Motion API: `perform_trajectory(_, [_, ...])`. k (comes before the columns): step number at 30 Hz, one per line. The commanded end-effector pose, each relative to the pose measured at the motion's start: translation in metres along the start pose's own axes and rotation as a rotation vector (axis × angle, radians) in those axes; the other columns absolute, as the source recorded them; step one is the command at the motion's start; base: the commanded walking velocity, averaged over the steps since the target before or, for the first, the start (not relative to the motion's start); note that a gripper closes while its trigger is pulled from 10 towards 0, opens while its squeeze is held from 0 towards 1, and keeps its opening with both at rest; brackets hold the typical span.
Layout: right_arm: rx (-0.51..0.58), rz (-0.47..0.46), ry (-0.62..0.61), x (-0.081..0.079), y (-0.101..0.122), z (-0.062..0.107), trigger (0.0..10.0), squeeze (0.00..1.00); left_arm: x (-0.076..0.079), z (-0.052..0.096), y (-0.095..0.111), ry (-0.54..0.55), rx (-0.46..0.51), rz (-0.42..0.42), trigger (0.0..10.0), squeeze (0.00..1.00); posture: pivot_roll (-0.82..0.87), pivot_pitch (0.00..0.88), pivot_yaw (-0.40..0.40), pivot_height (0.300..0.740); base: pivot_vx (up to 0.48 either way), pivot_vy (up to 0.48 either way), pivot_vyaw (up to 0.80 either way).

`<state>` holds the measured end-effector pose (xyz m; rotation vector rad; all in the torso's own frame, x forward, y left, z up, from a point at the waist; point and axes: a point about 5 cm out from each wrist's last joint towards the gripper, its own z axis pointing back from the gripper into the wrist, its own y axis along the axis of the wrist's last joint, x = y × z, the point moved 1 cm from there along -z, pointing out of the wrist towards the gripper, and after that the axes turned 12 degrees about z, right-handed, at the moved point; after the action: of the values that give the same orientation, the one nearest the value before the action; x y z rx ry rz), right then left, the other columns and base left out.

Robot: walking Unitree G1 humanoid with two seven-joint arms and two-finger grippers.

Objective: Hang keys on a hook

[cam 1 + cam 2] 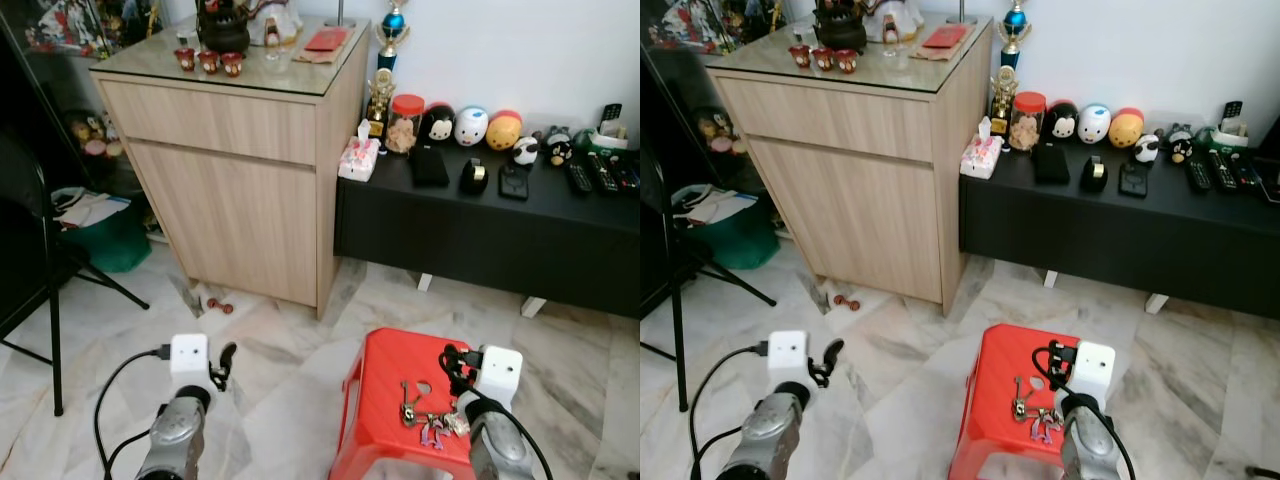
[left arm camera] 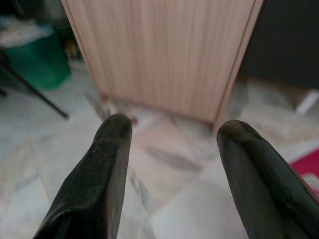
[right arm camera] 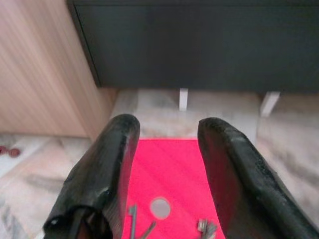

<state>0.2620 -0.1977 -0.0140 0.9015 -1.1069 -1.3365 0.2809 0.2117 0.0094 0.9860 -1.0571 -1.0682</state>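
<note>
- Red stool (image 1: 385, 400) taken as landmark; near edge cut off by frame bottom, legs mostly unseen.
- Right gripper (image 3: 167, 174) hovers just above stool, fingers apart w/ nothing between; right arm's wrist box covers stool's right-hand part in head views.
- Keys (image 1: 425, 415) lie on stool top, right of centre, near round hole in seat; bunch partly hidden behind right wrist, single keys too small to count. In right wrist view only key tips seen at frame edge.
- Left gripper (image 2: 172, 149) well left of stool, over bare floor, fingers spread wide, empty; tips blurred.
- Marble-look floor (image 1: 290, 370) pale w/ grey veins all round stool; small red bits on it beyond stool to left, too small to identify.
- Black chair leg (image 1: 52, 300) far left of stool, rest cut off by frame edge.
- Green bin (image 1: 105, 240) behind that, half hidden.
- Wooden cabinet (image 1: 235, 180) beyond stool to left, glass top w/ dark teapot and small red cups; far items cut off at top.
- Low black bench (image 1: 480, 225) straight beyond stool against white wall; tissue pack, jar, round toy figures, remotes on it, right end cut off.
- Trophy (image 1: 392, 30) at wall between cabinet and bench, top cropped.
</note>
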Motion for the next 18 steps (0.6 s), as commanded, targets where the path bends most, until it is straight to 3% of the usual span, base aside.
perform_trajectory(1, [0.055,0.011,0.008,0.001,0.009,0.000,10.0,0.00,-0.005,0.004,0.006,0.006,0.050,-0.001,10.0,0.00,-0.01,0.000,-0.043,0.740,0.000,0.000,0.00])
perform_trajectory(7, [0.117,0.088,0.053,0.002,0.017,0.003,10.0,0.00,-0.020,0.017,0.017,0.016,0.117,-0.035,10.0,0.00,0.01,0.000,-0.053,0.740,0.000,0.000,0.00])
perform_trajectory(11, [0.153,0.112,0.054,0.010,0.025,0.006,10.0,0.00,-0.027,0.030,0.021,-0.028,0.113,-0.107,10.0,0.00,0.00,0.000,-0.055,0.740,0.000,0.000,0.00])
perform_trajectory(18, [0.108,0.104,0.071,0.000,0.023,-0.001,10.0,0.00,-0.026,0.026,0.013,0.009,0.065,-0.060,10.0,0.00,0.01,0.000,-0.061,0.740,0.000,0.000,0.00])
